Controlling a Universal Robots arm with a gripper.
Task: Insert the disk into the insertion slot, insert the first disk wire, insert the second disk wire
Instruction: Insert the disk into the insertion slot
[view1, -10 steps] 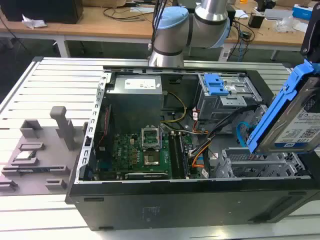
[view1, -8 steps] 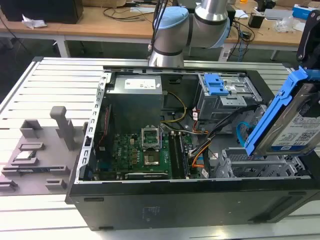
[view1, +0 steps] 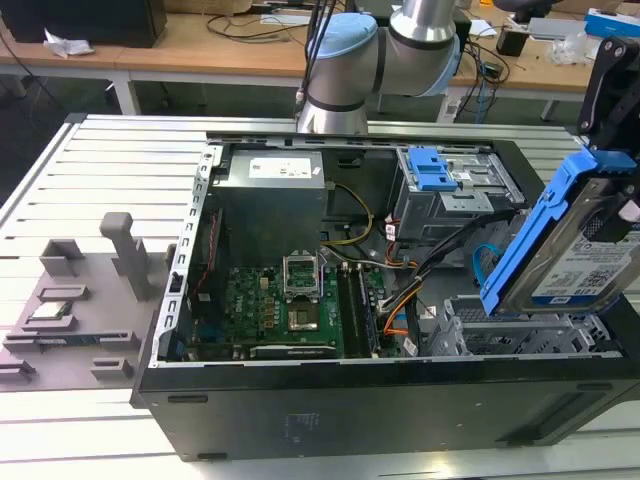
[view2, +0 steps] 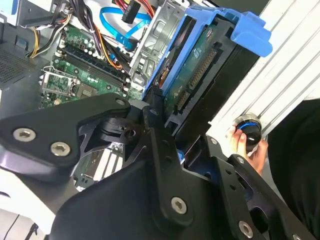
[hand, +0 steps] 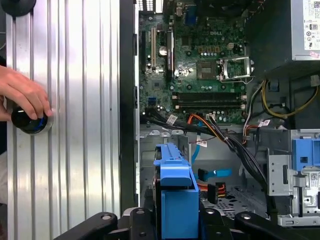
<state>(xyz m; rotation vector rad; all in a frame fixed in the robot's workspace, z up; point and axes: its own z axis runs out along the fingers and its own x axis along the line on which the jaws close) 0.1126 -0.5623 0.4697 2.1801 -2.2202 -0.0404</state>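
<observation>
Black gripper (hand: 173, 220) clamped on flat silver hard disk (view1: 585, 255) in blue plastic carrier (view1: 525, 245); judged rigid, weighty, shock-sensitive, best gripped by carrier.

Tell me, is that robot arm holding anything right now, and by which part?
Yes. The gripper is shut on the disk, clamping one end of its blue carrier, with the disk tilted above the insertion slot.

Green motherboard (view1: 270, 305) and grey power supply (view1: 270, 200) inside open black case (view1: 350, 410)
</observation>
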